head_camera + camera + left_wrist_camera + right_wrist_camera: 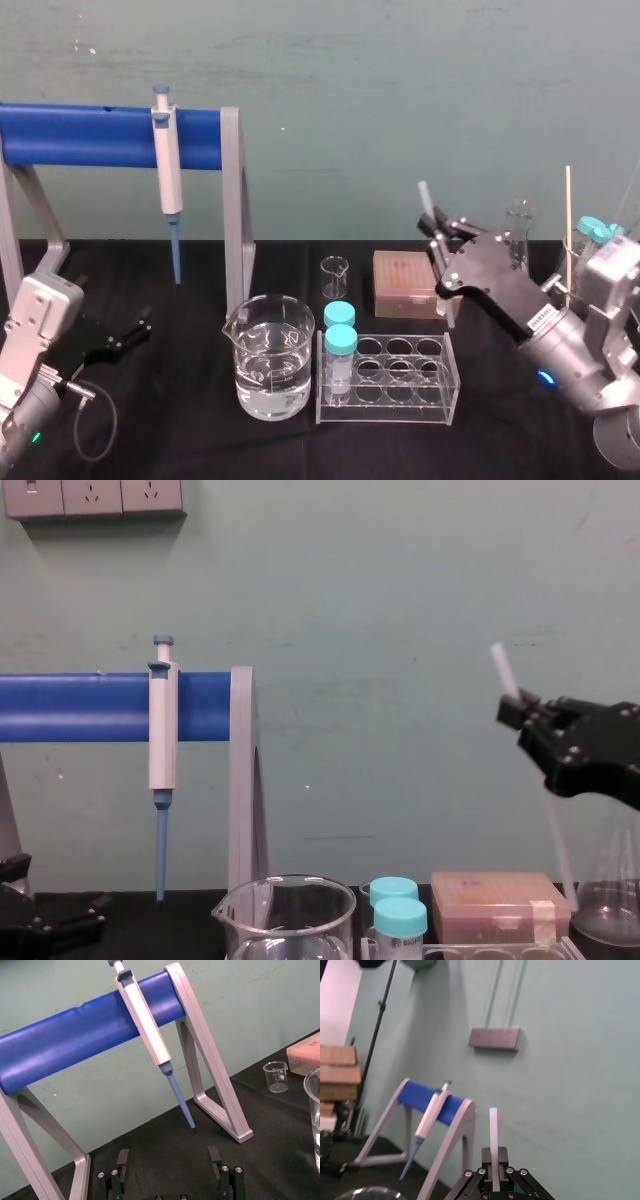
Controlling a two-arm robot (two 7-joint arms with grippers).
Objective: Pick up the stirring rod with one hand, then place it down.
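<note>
My right fingers (448, 228) are clamped on the stirring rod (493, 1130) near its top, and it's tilted above the table (180, 440). It's skinny and slick, so it could swivel, and the low end might clip the tube rack (385, 415) going down. Left fingers (122, 1160) are parked, spread wide.

Beaker (270, 345) left of tube rack (388, 408), box (405, 283) behind.
</note>
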